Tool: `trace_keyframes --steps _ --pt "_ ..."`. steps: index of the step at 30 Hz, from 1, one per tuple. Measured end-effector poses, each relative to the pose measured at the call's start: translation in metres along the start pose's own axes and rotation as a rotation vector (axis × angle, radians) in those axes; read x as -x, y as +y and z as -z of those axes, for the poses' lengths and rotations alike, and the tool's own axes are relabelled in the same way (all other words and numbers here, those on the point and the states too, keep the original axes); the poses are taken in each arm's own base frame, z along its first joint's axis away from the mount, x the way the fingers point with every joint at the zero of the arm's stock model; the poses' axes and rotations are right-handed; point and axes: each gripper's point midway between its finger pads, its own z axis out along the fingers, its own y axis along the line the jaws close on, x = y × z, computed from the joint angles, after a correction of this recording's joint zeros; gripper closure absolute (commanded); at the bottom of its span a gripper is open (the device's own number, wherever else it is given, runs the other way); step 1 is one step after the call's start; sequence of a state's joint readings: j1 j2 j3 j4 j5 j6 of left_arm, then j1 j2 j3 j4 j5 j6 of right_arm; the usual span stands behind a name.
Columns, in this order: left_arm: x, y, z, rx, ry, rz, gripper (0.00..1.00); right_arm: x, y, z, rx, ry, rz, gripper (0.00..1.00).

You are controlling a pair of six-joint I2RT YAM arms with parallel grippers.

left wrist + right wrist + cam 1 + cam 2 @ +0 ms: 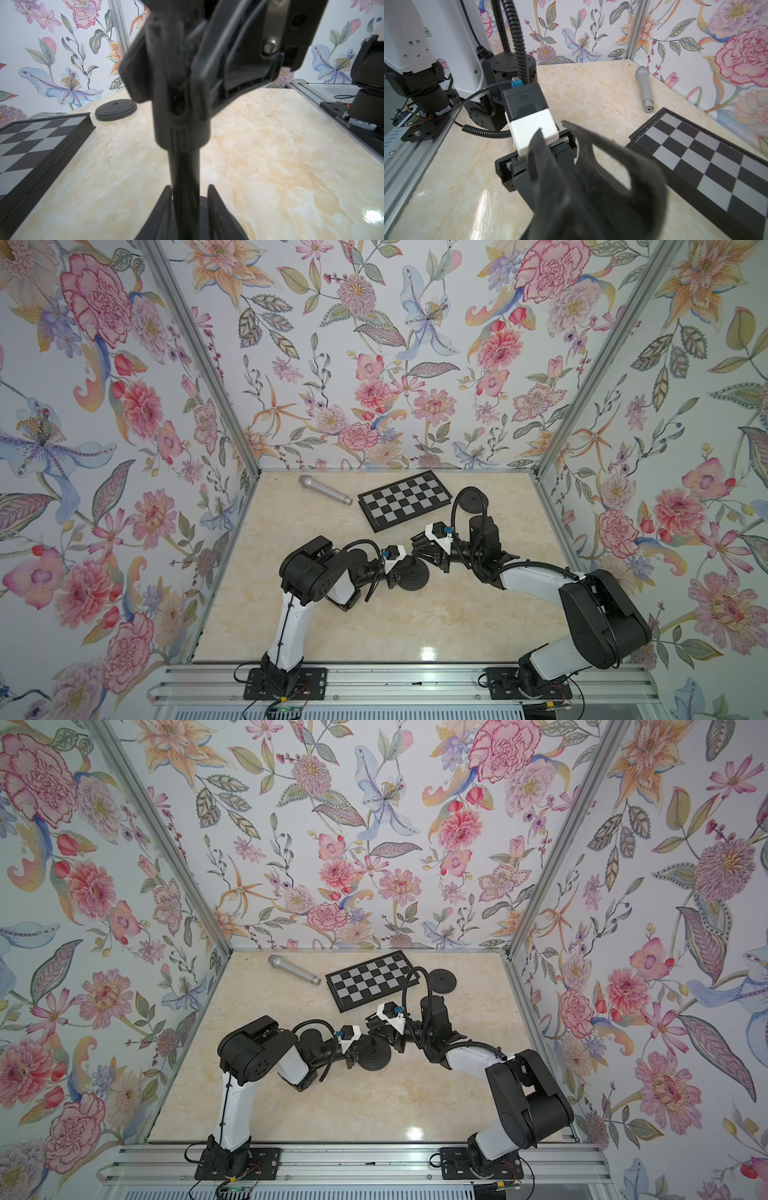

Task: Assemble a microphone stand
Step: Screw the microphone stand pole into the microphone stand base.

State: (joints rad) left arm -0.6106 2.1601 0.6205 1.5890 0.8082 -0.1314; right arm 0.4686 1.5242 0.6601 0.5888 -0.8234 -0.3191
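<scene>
Stand's upright mid-table (415, 622), ribbed black base (417, 578) flat on the marble-look top, both arms meeting over it. Left gripper (190, 199) straddles the pole (185, 166) low down, and there's a sliver of daylight beside one finger (213, 205), so I read that as let go, not clamped. Right gripper (168, 95) up top is closed on the mic clip (591, 176), a matte U-shaped cradle with two curling prongs. That pole looks glossy, thin and rigid, likely slippery under hard pads, so the fatter collar (182, 133) is the better place to grab. The prongs look springy; pinch the clip's solid neck instead. The base seems the heavy part and should anchor things. Silver microphone (324, 489) lies by the back wall beside the chessboard (405, 499), a smooth tapered cylinder that may roll; take it mid-barrel. A second ribbed disc (471, 499) sits apart
</scene>
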Motion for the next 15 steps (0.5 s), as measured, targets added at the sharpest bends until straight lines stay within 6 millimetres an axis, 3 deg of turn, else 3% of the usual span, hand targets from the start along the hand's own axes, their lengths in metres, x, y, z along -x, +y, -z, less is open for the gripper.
trace_keyframes --steps 5,11,15 --pt "0.0 0.001 0.0 0.004 0.0 0.0 0.5 0.002 0.0 -0.007 -0.184 -0.026 -0.047 1.0" --pt "0.007 0.01 -0.005 0.035 -0.019 -0.026 0.65 0.002 -0.007 -0.006 -0.37 -0.073 -0.146 1.0" --pt "0.006 0.009 -0.005 0.033 -0.017 -0.037 0.81 0.002 -0.008 -0.003 -0.401 -0.087 -0.163 0.79"
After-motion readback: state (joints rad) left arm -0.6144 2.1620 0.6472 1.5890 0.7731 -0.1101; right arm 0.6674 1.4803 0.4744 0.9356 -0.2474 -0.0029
